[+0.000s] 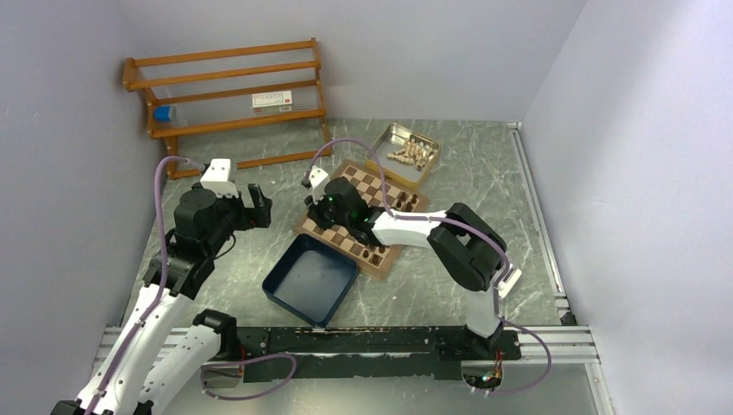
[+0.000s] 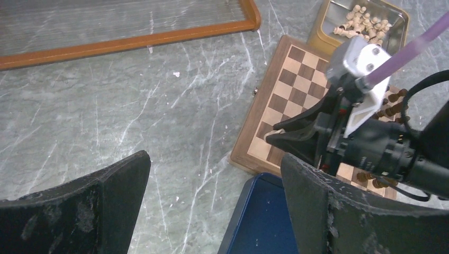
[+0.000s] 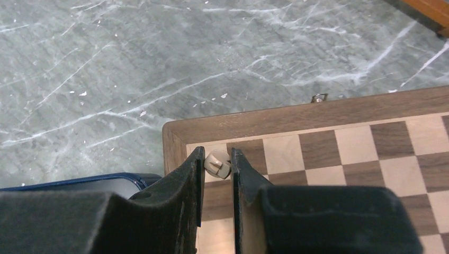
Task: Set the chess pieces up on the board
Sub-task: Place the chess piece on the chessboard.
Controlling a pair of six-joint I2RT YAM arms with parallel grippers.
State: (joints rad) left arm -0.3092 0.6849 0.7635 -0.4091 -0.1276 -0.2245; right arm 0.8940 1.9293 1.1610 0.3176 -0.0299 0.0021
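Right gripper (image 3: pixel 217 159) pinches a light tan chess piece (image 3: pixel 218 165) at the board's (image 3: pixel 317 114) corner square; left gripper (image 2: pixel 214 161) hangs spread wide at the board's nine o'clock.

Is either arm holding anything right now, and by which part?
The right gripper pinches a light chess piece by its sides, at the fingertips, over a corner of the board. The left gripper is open, holding nothing.

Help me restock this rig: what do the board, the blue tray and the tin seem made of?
Board: wood with a smooth satin finish; grain shows in the brown border and squares.
Blue tray: probably plastic or painted metal; uniform navy, rounded corners, faint sheen.
Tin: metal, shiny; its bare floor reflects light and its outer wall looks golden.
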